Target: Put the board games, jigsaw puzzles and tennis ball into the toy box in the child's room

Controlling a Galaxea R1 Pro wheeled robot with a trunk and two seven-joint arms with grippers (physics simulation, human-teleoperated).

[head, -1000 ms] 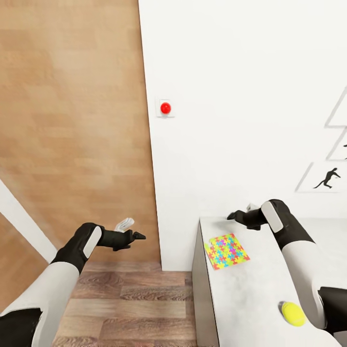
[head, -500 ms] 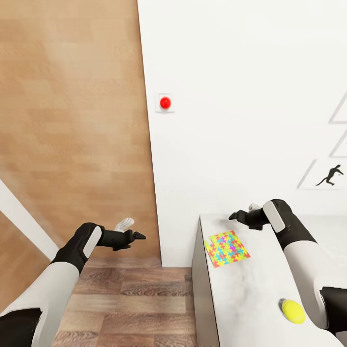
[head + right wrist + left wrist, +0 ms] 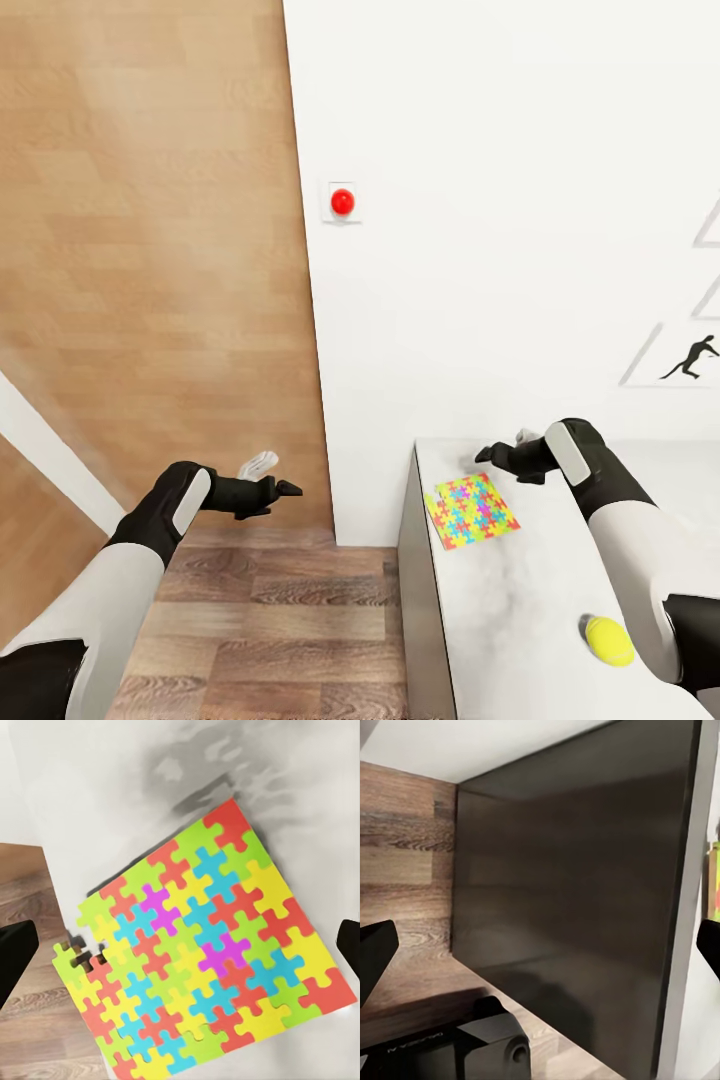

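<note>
The puzzle lies flat at the table's far left corner, at 5 o'clock in the head view, with the ball well apart at 4 o'clock. The right gripper hovers just beyond the puzzle, evidently positioned for a pick; its fingers stand wide apart and hold nothing. The left gripper idles over the floor at 8 o'clock, spread wide, empty.

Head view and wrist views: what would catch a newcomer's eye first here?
The multicoloured jigsaw puzzle lies flat near the table corner, with the right hand hovering just beyond it, jaws open. A yellow-green tennis ball sits nearer the robot by its right arm. A red button stands out on the white wall, while the left hand hangs over the wood floor.
</note>
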